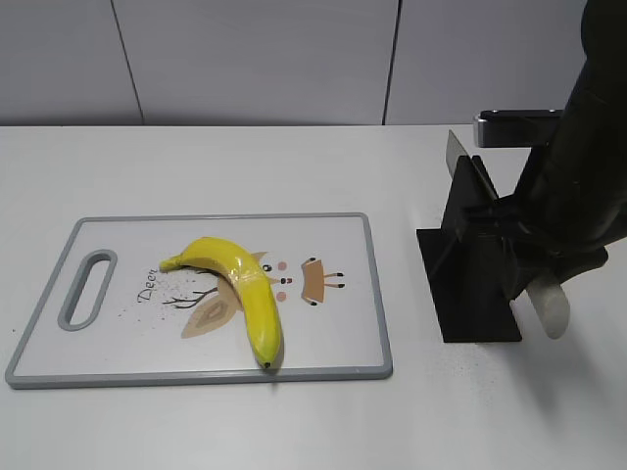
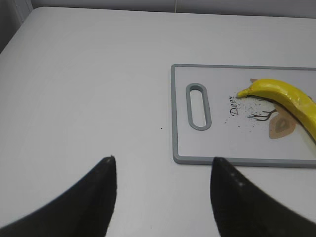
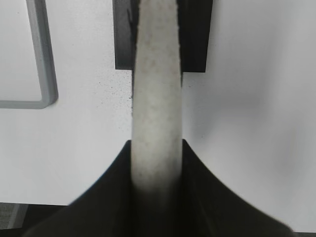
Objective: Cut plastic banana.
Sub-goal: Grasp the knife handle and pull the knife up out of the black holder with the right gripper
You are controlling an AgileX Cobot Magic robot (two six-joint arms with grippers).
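The right gripper (image 3: 157, 163) pinches the pale knife handle (image 3: 156, 98) between its two fingers while the knife sits in its black knife stand (image 1: 468, 284); the blade (image 1: 457, 152) juts up behind the stand's upright. The plastic banana (image 1: 240, 292) lies well off to the left of those fingers, on the white cutting board (image 1: 377, 294), its dark tip close to the board's near rim and a clear band round its middle.

The left gripper (image 2: 163, 170) hangs above bare table with its fingers spread and nothing between them. The board's slotted end sits just ahead of and to the right of its fingertips, and the banana's stem end is farther out the same way.

The step in hand looks to be drawing the knife out of the stand. Done well, that probably means keeping the handle square between the fingers and drawing it out along the slot rather than twisting, since a sideways pull could drag or tip the light stand. The grip sits partway along the handle, so the blade may droop once free. The open left fingers could then steady the banana near its stem end, clear of the blade's line across the taped middle.
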